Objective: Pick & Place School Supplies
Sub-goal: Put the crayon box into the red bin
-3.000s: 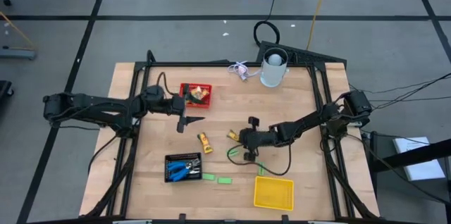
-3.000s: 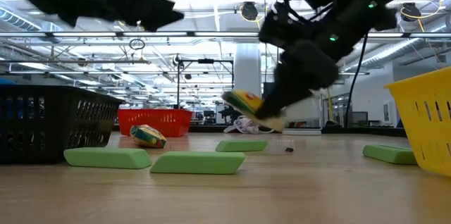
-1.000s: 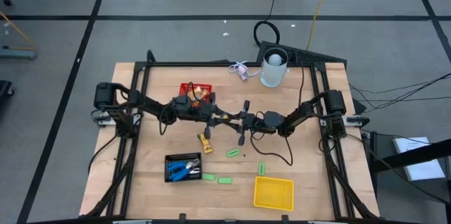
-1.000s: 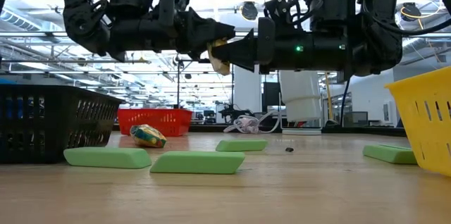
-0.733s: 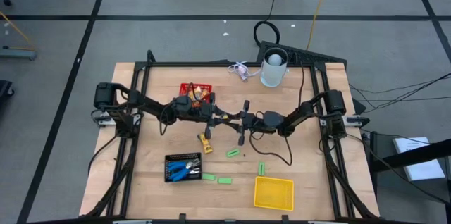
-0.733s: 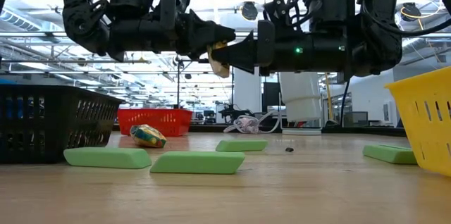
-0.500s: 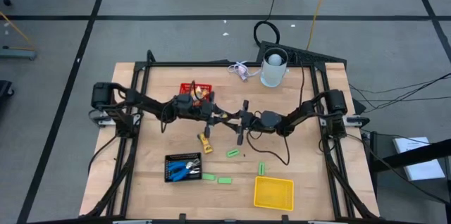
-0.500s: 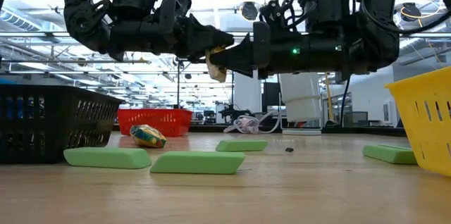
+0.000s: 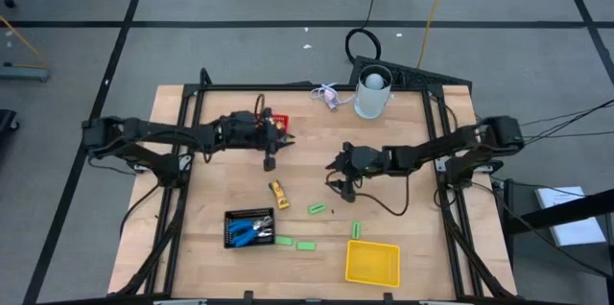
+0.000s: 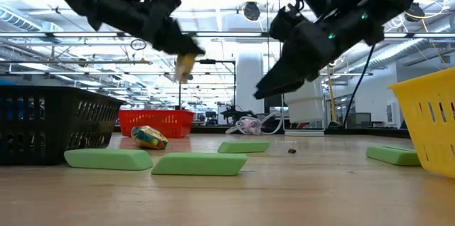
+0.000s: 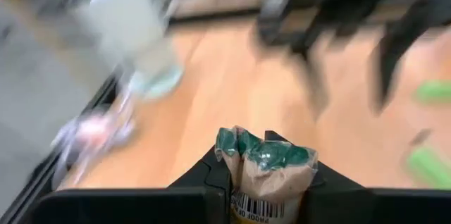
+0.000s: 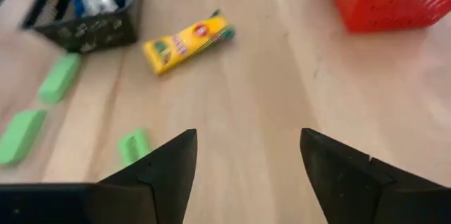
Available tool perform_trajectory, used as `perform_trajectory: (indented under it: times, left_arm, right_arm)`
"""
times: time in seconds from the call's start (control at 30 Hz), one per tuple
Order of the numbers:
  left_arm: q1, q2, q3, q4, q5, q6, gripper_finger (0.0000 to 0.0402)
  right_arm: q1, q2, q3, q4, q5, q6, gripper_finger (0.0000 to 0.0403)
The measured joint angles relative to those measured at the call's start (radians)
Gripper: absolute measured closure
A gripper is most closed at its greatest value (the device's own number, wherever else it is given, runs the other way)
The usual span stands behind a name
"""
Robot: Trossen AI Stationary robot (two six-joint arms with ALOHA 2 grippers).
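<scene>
My left gripper (image 9: 270, 161) is clamped on a small yellow crayon packet with a green crimped end (image 11: 264, 168), holding it in the air just beside the red mesh basket (image 9: 276, 120) at the back of the wooden table (image 9: 413, 199). My right gripper (image 12: 246, 160) hangs mid-table with its fingers spread wide and nothing between them. A second yellow crayon packet (image 9: 278, 193) lies flat on the wood between the two arms, near the black mesh basket of blue-handled scissors (image 9: 251, 229). Bright green eraser bars (image 9: 318, 208) lie scattered toward the yellow mesh basket (image 9: 372, 263)
</scene>
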Motion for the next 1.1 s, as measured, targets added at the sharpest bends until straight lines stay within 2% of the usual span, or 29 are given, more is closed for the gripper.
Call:
perform_trajectory:
  times: [0.17, 0.37, 0.73, 0.97, 1.1]
  left_arm:
    - [0.029, -0.001, 0.089, -0.315, -0.137, 0.044, 0.0342]
    - [0.058, 0.045, 0.179, -0.503, -0.278, 0.115, 0.0342]
    - [0.142, 0.227, 0.312, -0.745, -0.335, 0.201, 0.0342]
    - [0.163, 0.342, 0.364, -0.79, -0.338, 0.235, 0.0342]
    - [0.179, 0.365, 0.378, -0.797, -0.311, 0.242, 0.0342]
  right_arm:
    - [-0.01, -0.066, 0.003, -0.135, -0.034, -0.002, 0.0178]
    - [-0.011, -0.066, 0.002, -0.21, -0.053, -0.006, 0.0184]
    - [-0.011, -0.061, 0.002, -0.273, -0.056, -0.012, 0.0184]
    - [-0.009, -0.061, 0.002, -0.285, -0.058, -0.012, 0.0185]
    - [-0.009, -0.061, 0.002, -0.285, -0.078, -0.012, 0.0186]
